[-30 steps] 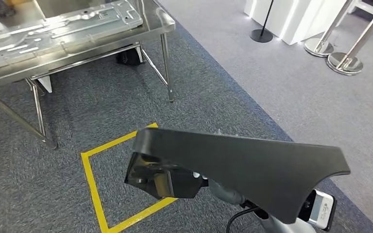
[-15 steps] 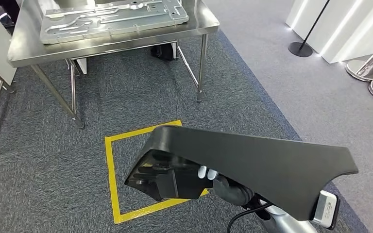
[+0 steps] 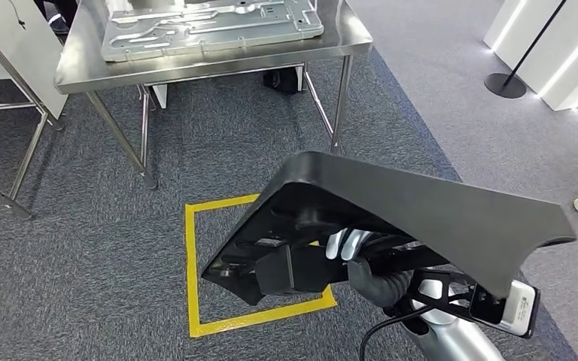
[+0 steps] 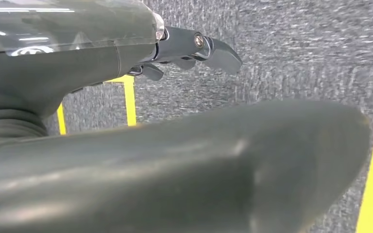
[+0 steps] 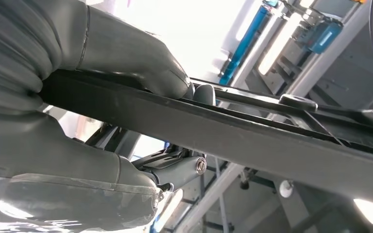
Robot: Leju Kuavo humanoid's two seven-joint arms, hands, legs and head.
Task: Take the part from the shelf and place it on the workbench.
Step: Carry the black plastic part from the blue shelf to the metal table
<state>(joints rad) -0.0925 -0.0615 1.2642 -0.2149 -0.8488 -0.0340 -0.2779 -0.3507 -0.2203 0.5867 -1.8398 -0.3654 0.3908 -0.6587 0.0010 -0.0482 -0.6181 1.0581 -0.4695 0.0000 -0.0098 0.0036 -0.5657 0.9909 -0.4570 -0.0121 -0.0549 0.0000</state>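
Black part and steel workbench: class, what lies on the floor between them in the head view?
Grey carpet with the far side of a yellow tape square. The black part, gripped by the right hand, hangs short of the workbench.

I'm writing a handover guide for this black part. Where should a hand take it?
Grip the black part by its thin lower edge, from underneath. The top is a broad smooth curve, while the right hand holds that rim now, fingers over it.

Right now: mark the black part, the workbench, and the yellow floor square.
black part [image 3: 436, 218], head view, on its broad top face.
workbench [image 3: 196, 66], head view, on the bare front edge of the steel top.
yellow floor square [image 3: 191, 263], head view, on its left tape line.
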